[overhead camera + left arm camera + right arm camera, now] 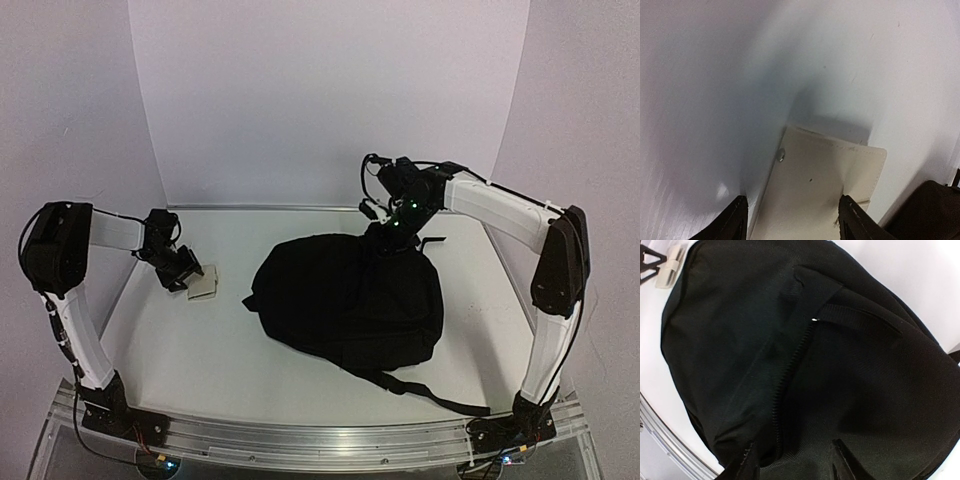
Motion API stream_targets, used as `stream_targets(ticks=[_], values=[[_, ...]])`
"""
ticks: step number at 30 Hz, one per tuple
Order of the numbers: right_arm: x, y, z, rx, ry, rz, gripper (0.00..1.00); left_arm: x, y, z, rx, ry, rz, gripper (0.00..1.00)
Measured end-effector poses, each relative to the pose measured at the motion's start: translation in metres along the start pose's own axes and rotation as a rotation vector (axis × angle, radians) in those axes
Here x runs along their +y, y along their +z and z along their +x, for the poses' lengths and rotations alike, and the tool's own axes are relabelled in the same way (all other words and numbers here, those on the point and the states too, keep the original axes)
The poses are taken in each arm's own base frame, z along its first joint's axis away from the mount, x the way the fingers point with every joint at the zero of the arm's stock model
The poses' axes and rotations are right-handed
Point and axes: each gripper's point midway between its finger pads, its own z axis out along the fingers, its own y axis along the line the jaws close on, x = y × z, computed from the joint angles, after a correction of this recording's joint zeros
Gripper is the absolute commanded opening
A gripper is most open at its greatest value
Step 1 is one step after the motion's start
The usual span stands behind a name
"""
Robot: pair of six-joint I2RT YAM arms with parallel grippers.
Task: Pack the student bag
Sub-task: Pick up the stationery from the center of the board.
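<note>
The student bag (345,300), a big black soft backpack, lies mid-table with its zipper (790,365) shut where it shows. My right gripper (395,235) hovers at the bag's far edge. Its jaws (795,462) stand apart astride a fabric fold beside the zipper, and no grip shows. A small beige snap pouch (205,285) lies flat on the table left of the bag. My left gripper (185,275) is down over the pouch (825,185), open. One fingertip (855,220) is at the pouch's right part and the other (732,220) is over bare table just off its left edge.
A long black strap (440,398) trails from the bag toward the near right edge. A carry handle (855,317) lies across the bag's top. White walls close the table at the back and on both sides. The bag's dark edge (927,210) is close to the right of the pouch.
</note>
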Motion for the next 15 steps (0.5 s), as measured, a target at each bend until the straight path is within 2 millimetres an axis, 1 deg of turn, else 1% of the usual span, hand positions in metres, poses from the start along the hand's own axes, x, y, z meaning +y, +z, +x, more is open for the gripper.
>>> stream_targets(ticks=[4, 10, 12, 15], values=[[-0.006, 0.001, 0.001, 0.0, -0.003, 0.029, 0.24, -0.012, 0.008, -0.004, 0.012, 0.056, 0.033, 0.38], [-0.009, 0.002, 0.002, 0.004, -0.014, 0.04, 0.04, -0.025, 0.012, 0.007, 0.038, 0.139, 0.023, 0.19], [-0.009, 0.002, 0.002, 0.004, -0.021, 0.038, 0.0, -0.028, 0.013, 0.011, 0.043, 0.15, 0.019, 0.13], [-0.01, 0.002, 0.002, 0.006, -0.018, 0.032, 0.0, -0.03, 0.015, 0.014, 0.045, 0.159, 0.015, 0.03]])
